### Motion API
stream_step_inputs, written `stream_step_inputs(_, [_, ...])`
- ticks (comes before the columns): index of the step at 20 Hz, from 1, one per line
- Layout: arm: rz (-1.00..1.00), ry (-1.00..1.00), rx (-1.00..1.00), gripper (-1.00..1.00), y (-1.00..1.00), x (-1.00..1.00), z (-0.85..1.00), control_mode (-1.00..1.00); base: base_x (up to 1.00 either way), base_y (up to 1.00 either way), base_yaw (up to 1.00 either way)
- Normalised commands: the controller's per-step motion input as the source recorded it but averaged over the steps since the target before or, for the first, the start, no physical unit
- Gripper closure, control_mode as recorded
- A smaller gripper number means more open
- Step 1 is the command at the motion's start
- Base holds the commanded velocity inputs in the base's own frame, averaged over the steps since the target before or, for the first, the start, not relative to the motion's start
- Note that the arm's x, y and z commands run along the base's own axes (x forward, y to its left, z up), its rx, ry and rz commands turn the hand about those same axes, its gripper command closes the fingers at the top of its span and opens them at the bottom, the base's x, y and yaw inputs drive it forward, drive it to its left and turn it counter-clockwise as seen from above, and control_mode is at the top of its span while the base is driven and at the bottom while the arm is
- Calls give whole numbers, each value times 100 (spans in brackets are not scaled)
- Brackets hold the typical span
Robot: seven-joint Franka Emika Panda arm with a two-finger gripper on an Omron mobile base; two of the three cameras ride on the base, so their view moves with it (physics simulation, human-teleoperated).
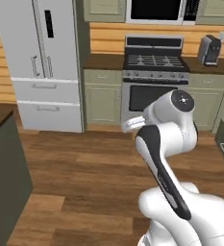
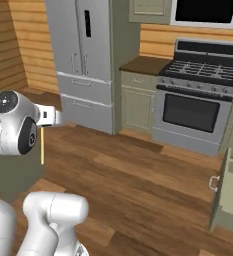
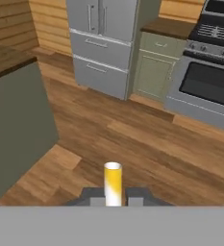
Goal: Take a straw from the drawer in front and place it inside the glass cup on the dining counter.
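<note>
The jaws are closed tight on the straw (image 3: 113, 184), pinching it between the 2 dark fingertips (image 3: 92, 197); in the hand view its pale-yellow shaft sticks up from between them with the open end towards the camera. From the right base view the straw (image 2: 42, 145) hangs straight down below the gripper (image 2: 47, 121), well above the wood floor (image 2: 138, 185) and touching nothing else. The white arm (image 1: 167, 158) is folded up high over open floor. To the arm's left stands the dining desk (image 3: 7, 57), a dark wood top over a grey-green panel, near the hand but apart from it. Across the room are the steel fridge (image 1: 41, 62), a black-and-steel stove (image 1: 154, 72) between green cabinets, and a coffee machine (image 1: 210, 49) on the far worktop. At the right edge of the right base view a green drawer (image 2: 230, 192) stands pulled open, its small silver handle facing the floor space.
</note>
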Motion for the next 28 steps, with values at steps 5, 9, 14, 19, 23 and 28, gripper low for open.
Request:
stream_step_inputs(5, [0, 0, 0, 100, 0, 0, 0, 100, 31, 97, 8])
stream_step_inputs(9, [0, 0, 0, 100, 0, 0, 0, 100, 89, 71, 0])
stream_step_inputs(14, [0, 0, 0, 100, 0, 0, 0, 100, 100, 35, 0])
stream_step_inputs(19, [0, 0, 0, 100, 0, 0, 0, 100, 100, 0, 0])
stream_step_inputs(23, [0, 0, 0, 100, 0, 0, 0, 100, 100, -3, 10])
stream_step_inputs(28, [0, 0, 0, 100, 0, 0, 0, 100, 100, -19, 37])
